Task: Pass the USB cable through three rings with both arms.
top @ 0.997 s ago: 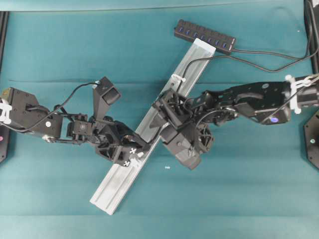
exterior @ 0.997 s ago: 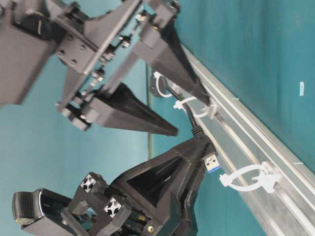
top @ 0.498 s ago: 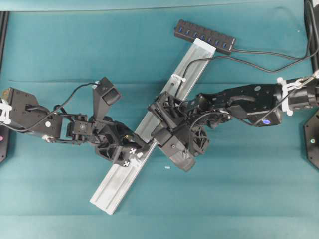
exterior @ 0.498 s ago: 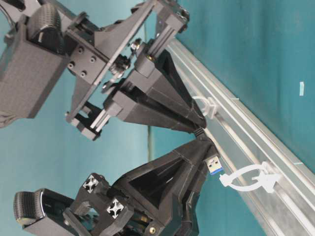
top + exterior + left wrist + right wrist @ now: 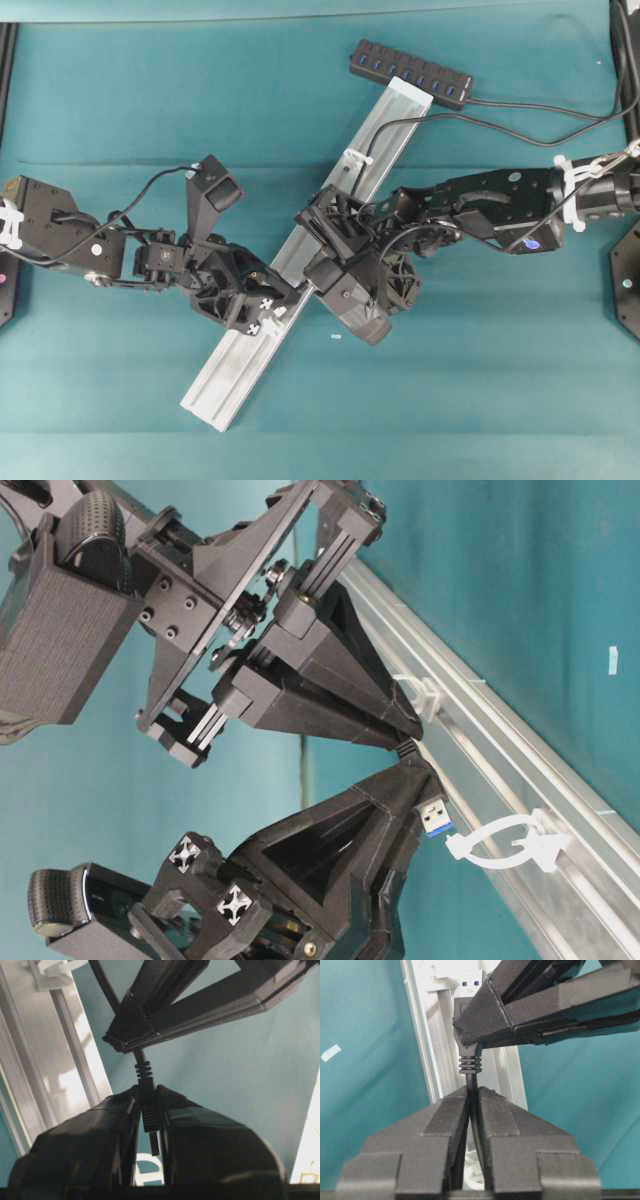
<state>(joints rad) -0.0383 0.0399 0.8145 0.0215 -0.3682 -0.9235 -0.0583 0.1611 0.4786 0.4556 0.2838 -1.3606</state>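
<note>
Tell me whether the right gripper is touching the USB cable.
Touching. In the right wrist view the right gripper has both fingers pressed against the USB cable, which runs between them just behind the plug's ribbed collar, with no gap on either side.

My two grippers (image 5: 405, 742) (image 5: 420, 790) are matte black. The USB cable (image 5: 470, 1067) I hold is black too, its plug (image 5: 435, 817) silver with a blue tongue. The rail (image 5: 240, 365) is pale silver, the ring (image 5: 505, 842) white, the table cover (image 5: 120, 90) plain teal.
</note>
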